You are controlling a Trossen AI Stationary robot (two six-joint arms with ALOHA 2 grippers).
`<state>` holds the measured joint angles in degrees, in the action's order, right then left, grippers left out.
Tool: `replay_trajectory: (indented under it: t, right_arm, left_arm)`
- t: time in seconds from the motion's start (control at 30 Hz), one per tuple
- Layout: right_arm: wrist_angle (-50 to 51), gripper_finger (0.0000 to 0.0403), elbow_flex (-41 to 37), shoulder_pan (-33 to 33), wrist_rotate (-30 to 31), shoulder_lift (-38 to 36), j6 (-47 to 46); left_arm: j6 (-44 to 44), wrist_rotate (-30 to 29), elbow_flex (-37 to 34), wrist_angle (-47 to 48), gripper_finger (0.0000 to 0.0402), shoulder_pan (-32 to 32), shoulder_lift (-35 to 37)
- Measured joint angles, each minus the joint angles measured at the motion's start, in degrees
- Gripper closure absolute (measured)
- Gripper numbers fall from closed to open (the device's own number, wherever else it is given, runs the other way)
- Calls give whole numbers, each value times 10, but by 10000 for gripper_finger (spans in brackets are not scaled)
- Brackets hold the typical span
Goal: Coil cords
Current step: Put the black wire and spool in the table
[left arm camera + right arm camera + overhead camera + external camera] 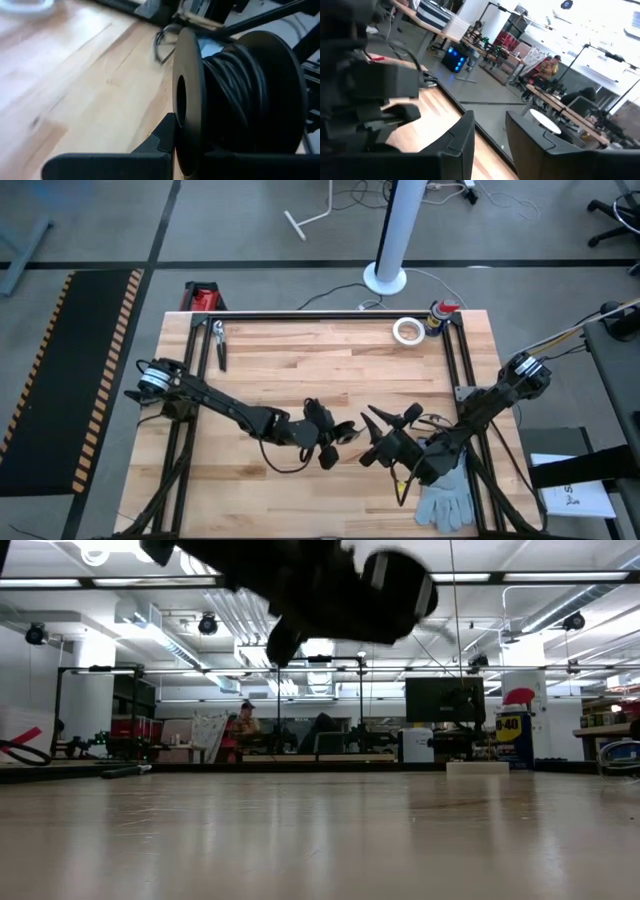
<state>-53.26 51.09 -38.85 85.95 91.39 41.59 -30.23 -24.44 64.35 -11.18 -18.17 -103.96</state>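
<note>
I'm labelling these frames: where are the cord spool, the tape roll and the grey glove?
cord spool (235, 95), left wrist view, on its wound black cord.
tape roll (407, 331), high view, on its white ring.
grey glove (445, 502), high view, on its palm.

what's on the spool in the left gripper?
Black cord is wound in turns around the spool held by the left gripper, between its two round flanges. The core under the cord is covered, and the cord's free end isn't visible there.

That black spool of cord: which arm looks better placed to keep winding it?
Probably the left: its end effector is shut on the cord spool. The right end effector is open and empty beside it.
</note>
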Motion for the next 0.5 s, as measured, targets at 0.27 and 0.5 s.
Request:
replay_trajectory:
  t: [0.27,0.5]
  right_arm:
    - [19,316,-42,0,0,1,-123]
    - [124,329,-90,-3,-153,1,-396]
  left_arm:
    - [-88,77,-26,31,402,25,-17]
    - [-113,141,-6,97,402,40,-30]
